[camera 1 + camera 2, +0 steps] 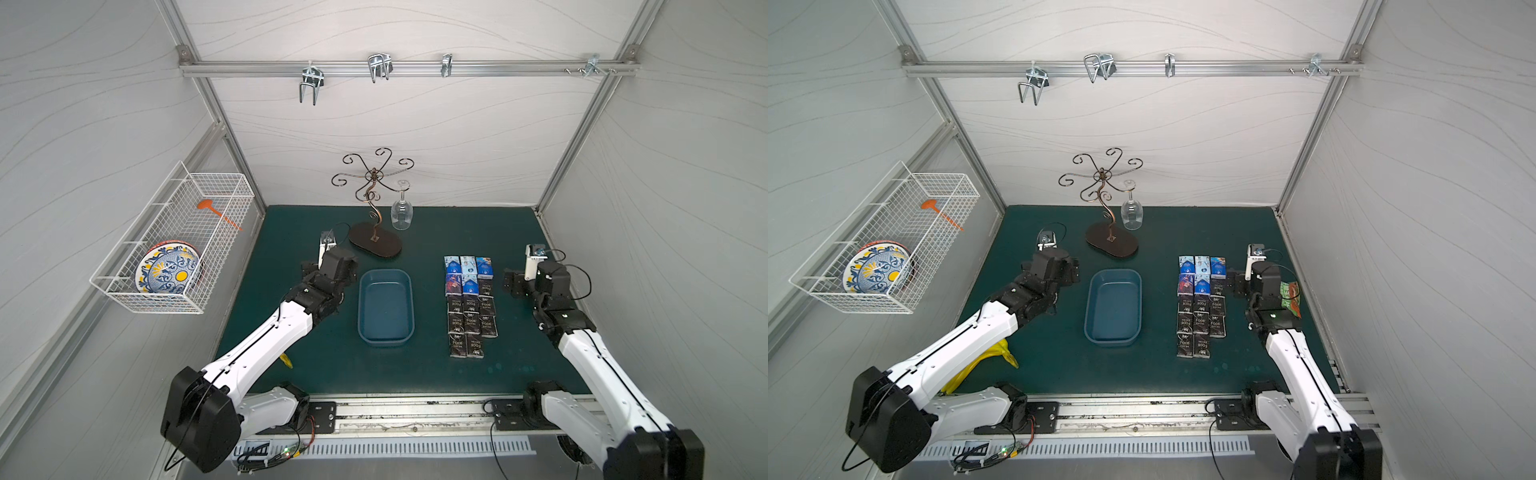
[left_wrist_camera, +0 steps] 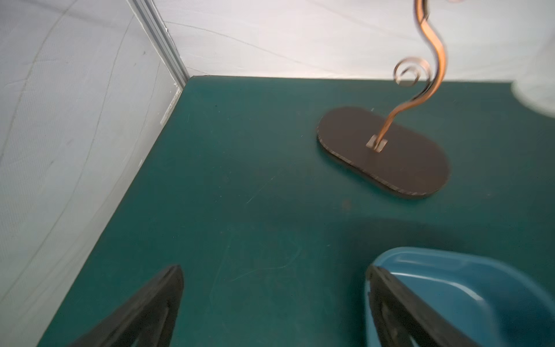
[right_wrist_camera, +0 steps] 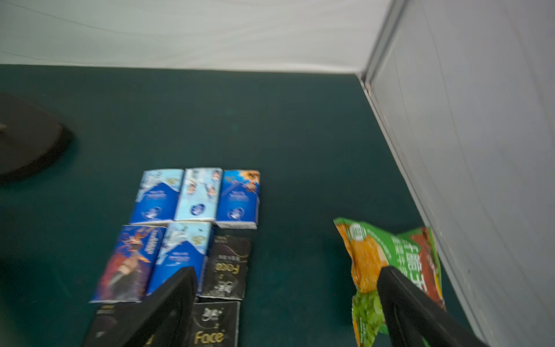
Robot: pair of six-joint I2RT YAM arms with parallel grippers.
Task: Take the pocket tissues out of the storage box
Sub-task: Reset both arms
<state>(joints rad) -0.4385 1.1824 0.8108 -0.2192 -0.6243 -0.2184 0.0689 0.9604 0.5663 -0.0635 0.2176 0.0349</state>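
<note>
The storage box (image 1: 385,307) (image 1: 1113,307), a shallow blue tub, stands mid-mat with nothing inside it. The pocket tissues (image 1: 469,305) (image 1: 1202,305) (image 3: 195,195) lie in neat rows on the mat to its right, blue and white packs at the far end and black ones nearer. My left gripper (image 2: 274,270) is open over bare mat just left of the box's far corner (image 2: 480,285), one finger close by the rim. My right gripper (image 3: 288,269) is open and holds nothing, hovering over the mat between the tissue rows and a snack bag.
A green-orange snack bag (image 1: 1291,297) (image 3: 390,255) lies by the right wall. A scrolled metal stand (image 1: 376,245) with a hanging wine glass (image 1: 402,212) is behind the box. A white wire basket (image 1: 174,241) with plates hangs on the left wall. Something yellow (image 1: 1000,353) lies under the left arm.
</note>
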